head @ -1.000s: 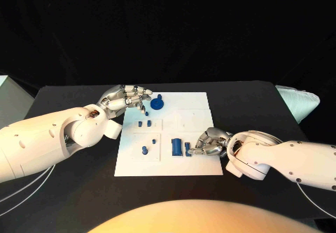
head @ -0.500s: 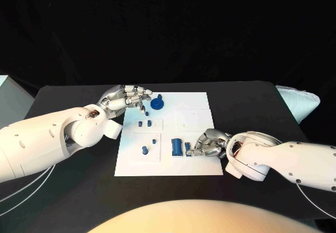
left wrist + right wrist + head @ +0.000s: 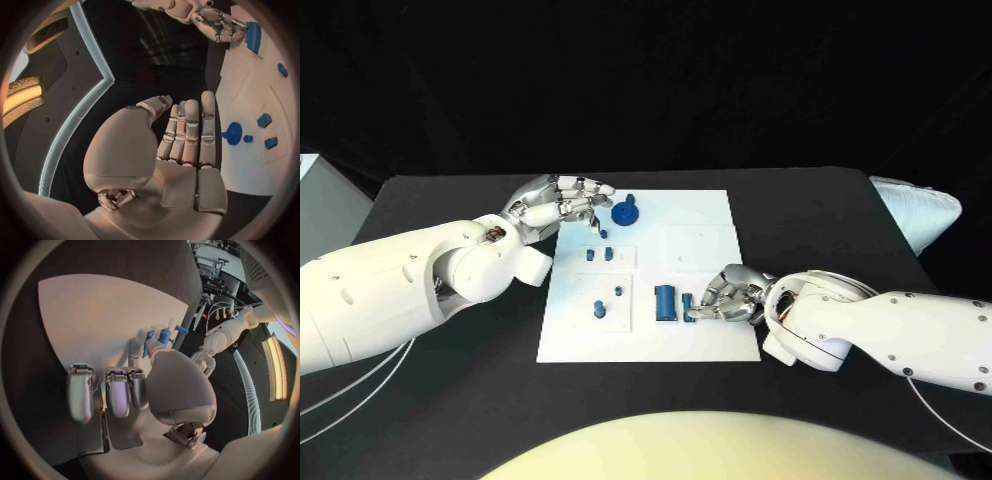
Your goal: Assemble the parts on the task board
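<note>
The white task board (image 3: 697, 215) lies mid-table. My left hand (image 3: 564, 203) hovers over its far left corner, fingers straight and holding nothing, beside a round blue part (image 3: 626, 212). The left wrist view shows the hand (image 3: 187, 145) with that round part (image 3: 232, 133) and the board (image 3: 250, 165). My right hand (image 3: 728, 293) hovers over the board's near right. Its fingers curl down toward a small blue part (image 3: 689, 303) next to a blue cylinder (image 3: 666, 303). Whether it grips that part is unclear. Past the thumb of the right hand (image 3: 150, 390) blue parts (image 3: 164, 335) show.
More small blue parts sit on the board's left half: a pair (image 3: 596, 254), one piece (image 3: 603, 235) and two nearer ones (image 3: 599, 307). A white padded object (image 3: 920, 210) lies at the table's right edge. Cables (image 3: 343, 400) hang off the left.
The right hand's fingers have shifted very slightly at the small blue part. The left arm has stayed where it was.
</note>
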You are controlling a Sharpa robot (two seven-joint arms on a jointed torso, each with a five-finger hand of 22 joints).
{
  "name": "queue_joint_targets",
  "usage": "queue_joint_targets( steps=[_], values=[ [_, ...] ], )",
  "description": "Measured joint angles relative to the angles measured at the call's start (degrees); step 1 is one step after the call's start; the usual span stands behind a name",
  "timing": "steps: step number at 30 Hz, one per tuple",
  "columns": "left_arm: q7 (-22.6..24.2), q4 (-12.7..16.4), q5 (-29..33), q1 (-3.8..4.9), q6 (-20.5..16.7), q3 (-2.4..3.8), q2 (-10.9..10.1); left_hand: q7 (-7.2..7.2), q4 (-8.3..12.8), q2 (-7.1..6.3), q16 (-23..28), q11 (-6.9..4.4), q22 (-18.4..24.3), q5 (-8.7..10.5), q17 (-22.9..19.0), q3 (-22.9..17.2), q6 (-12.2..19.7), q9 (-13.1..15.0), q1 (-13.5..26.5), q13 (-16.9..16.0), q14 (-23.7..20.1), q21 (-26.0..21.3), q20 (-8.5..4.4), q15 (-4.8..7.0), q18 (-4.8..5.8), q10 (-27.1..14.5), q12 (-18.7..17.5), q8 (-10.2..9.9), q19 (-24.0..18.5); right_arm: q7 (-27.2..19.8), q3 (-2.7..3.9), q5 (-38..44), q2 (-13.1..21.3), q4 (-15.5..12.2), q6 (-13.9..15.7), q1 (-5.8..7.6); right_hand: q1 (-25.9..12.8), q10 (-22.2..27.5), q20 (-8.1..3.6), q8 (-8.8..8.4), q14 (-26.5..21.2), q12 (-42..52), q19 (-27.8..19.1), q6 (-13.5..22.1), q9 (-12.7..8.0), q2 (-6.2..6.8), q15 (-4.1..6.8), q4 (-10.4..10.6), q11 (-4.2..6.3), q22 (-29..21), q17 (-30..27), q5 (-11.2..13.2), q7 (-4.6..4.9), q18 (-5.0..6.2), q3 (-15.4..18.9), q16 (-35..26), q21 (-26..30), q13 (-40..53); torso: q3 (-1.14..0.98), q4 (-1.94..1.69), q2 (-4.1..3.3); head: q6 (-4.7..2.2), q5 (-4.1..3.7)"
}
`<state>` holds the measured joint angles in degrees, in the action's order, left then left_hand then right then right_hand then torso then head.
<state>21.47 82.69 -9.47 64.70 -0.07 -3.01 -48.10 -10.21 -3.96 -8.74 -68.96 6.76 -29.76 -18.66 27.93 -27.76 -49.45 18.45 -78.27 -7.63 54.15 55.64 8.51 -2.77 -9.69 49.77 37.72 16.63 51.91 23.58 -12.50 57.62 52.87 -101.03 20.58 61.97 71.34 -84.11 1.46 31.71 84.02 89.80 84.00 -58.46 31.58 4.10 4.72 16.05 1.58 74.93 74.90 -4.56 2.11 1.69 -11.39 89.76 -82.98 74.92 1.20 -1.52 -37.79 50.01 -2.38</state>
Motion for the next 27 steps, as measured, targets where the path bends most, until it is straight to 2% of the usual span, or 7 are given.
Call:
queue_joint_targets(
  steps=[17, 19, 23, 27],
  values=[
    [-0.02, -0.01, 0.0, 0.0, 0.0, 0.0, 0.01, 0.0, 0.0, 0.0, 0.0, 0.0, 0.0, 0.0, -0.01, 0.0, 0.0, 0.0, 0.0, -0.01, 0.0, 0.0, 0.0, 0.0, 0.0, 0.0, 0.0, 0.0, 0.0, 0.09, 0.05, 0.4, -0.53, 0.41, 0.46, -0.04, -0.17, 0.0, 0.0, 0.0, 0.0, 0.0, 0.0, 0.0, 0.0, 0.16, 0.0, 0.0, 0.0, -0.01, 0.0, 0.02, 0.0, 0.0, 0.0, 0.0, 0.0, 0.0, 0.0, 0.15, 0.05, 0.0, 0.02],
    [-0.03, -0.01, 0.0, 0.0, 0.0, 0.0, 0.0, 0.0, 0.0, 0.0, 0.0, 0.0, 0.0, 0.0, -0.01, 0.0, 0.0, 0.0, 0.0, -0.01, 0.0, 0.0, 0.0, 0.0, 0.0, 0.0, 0.0, 0.0, 0.0, -0.07, 0.04, 0.38, -0.4, 0.33, 0.65, -0.09, -0.56, 0.0, 0.0, 0.0, 0.0, 0.0, 0.0, 0.0, -0.05, 0.56, 0.0, 0.0, -0.01, -0.02, 0.0, 0.01, 0.0, 0.0, 0.0, 0.0, 0.33, 0.0, 0.0, 0.17, 0.07, 0.0, 0.02],
    [-0.03, -0.04, 0.0, 0.0, 0.0, 0.0, 0.01, 0.0, 0.01, 0.0, 0.0, 0.0, -0.01, 0.0, -0.01, 0.0, 0.0, 0.0, 0.0, -0.01, 0.0, 0.0, 0.0, 0.0, 0.0, 0.0, 0.0, 0.0, 0.0, -1.1, 0.02, -0.16, 0.47, -0.05, 1.24, -0.07, -0.78, 0.0, 0.0, 0.0, 0.0, 0.0, 0.0, 0.56, -0.22, 0.77, 0.0, 0.16, -0.01, -0.02, 0.0, -0.31, 0.29, 0.0, 0.16, 0.0, 1.34, 0.0, 0.0, 0.21, 0.12, 0.0, 0.01],
    [-0.03, -0.25, 0.0, 0.0, 0.0, 0.0, 0.07, 0.0, 0.0, 0.0, 0.0, 0.0, -0.01, 0.0, -0.01, 0.0, 0.0, 0.0, 0.0, -0.01, 0.0, 0.0, 0.0, 0.0, 0.0, 0.0, 0.0, 0.0, 0.0, -3.23, 0.01, -1.5, 1.27, -0.37, 1.76, 0.48, -1.06, 0.0, 0.0, -0.26, 0.0, -0.32, 0.0, 1.16, -0.44, 1.05, 0.0, 0.16, -0.01, -0.02, 0.0, -0.32, 0.71, 0.0, 0.16, 0.0, 2.58, 0.0, 0.04, 0.29, 0.21, 0.0, -0.07]
  ],
)
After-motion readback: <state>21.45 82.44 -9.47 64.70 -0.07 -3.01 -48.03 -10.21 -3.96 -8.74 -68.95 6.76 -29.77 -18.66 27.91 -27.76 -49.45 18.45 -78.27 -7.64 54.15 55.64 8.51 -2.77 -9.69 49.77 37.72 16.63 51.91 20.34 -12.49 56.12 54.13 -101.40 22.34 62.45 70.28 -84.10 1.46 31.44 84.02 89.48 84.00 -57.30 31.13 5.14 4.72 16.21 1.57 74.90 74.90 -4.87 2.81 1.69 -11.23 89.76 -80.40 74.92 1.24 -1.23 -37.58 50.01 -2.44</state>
